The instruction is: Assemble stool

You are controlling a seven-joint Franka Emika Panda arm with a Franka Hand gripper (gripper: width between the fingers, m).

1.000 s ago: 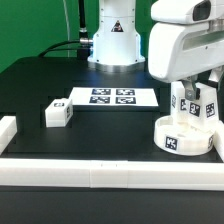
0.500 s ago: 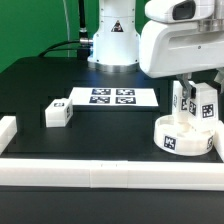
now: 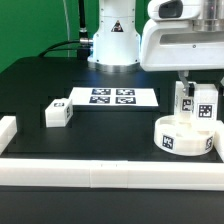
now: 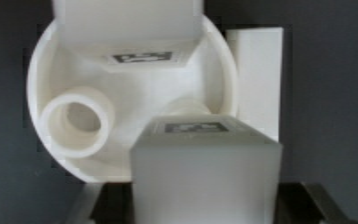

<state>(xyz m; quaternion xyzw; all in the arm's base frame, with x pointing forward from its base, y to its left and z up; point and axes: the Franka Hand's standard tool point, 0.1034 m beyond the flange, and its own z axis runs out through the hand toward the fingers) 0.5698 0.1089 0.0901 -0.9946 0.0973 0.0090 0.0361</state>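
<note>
The white ring-like seat [image 3: 184, 138] lies at the exterior view's right, a tag on its side wall. My gripper [image 3: 203, 88] hangs over it, shut on a white blocky leg [image 3: 206, 107] that it holds upright at the seat's far rim. A second leg [image 3: 186, 100] stands right beside it. In the wrist view the held leg [image 4: 202, 165] fills the foreground between my dark fingers [image 4: 105, 200]. Beyond it are the seat [image 4: 87, 80] with a round socket and the other leg [image 4: 252, 70]. A third leg [image 3: 56, 113] lies loose at the exterior view's left.
The marker board [image 3: 112, 97] lies flat at the table's middle back. A long white border rail [image 3: 110, 175] runs along the front edge and a short one [image 3: 6, 130] sits at the left. The arm's base [image 3: 112, 40] stands behind the marker board.
The arm's white body has turned on the spot. The held leg has turned with it. The grip on the leg is unchanged.
</note>
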